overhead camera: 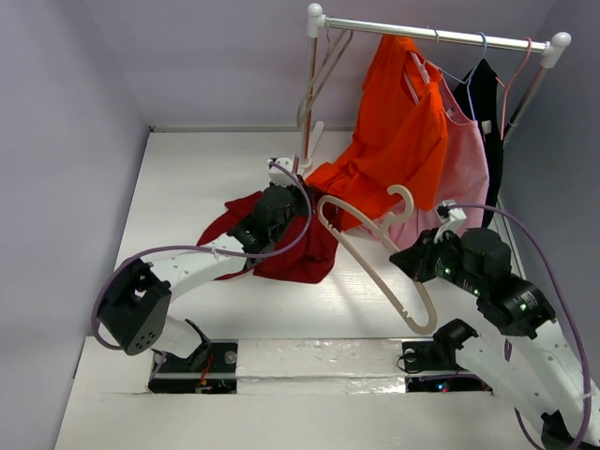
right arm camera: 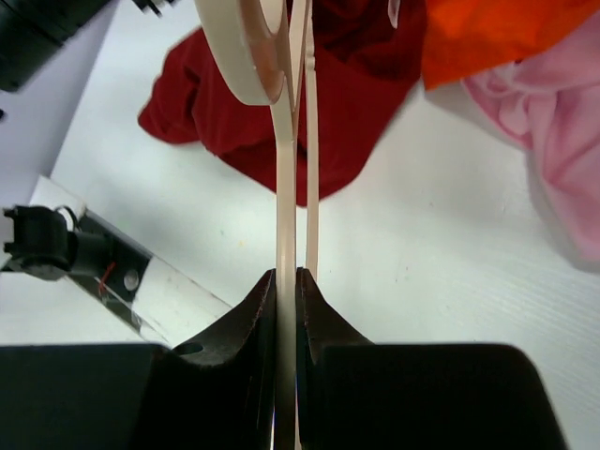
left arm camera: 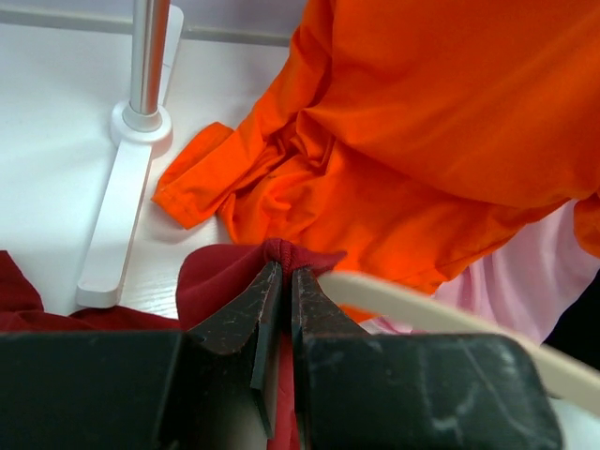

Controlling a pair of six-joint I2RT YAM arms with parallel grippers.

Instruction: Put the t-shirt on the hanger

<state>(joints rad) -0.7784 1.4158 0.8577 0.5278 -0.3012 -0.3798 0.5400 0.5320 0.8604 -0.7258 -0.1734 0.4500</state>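
The maroon t-shirt [overhead camera: 298, 255] lies crumpled on the white table, left of centre. My left gripper [overhead camera: 302, 202] is shut on a fold of its edge, seen bunched between the fingers in the left wrist view [left arm camera: 281, 267], with the t-shirt [left arm camera: 217, 281] around them. The cream hanger [overhead camera: 367, 266] is held above the table, its hook [overhead camera: 405, 199] toward the rack. My right gripper [overhead camera: 403, 258] is shut on one bar of it [right arm camera: 286, 277]. The hanger's end [left arm camera: 422, 307] sits just right of my left fingers, beside the pinched fold. In the right wrist view the hanger [right arm camera: 284, 187] points at the t-shirt [right arm camera: 347, 103].
A clothes rack [overhead camera: 431, 35] stands at the back right with a bright orange shirt [overhead camera: 398, 131], a pink garment [overhead camera: 464, 178] and a black one [overhead camera: 487, 103]; the orange shirt drapes onto the table. The rack's foot [left arm camera: 117, 216] is close to my left gripper. Thin hangers [overhead camera: 323, 75] hang at the rack's left end.
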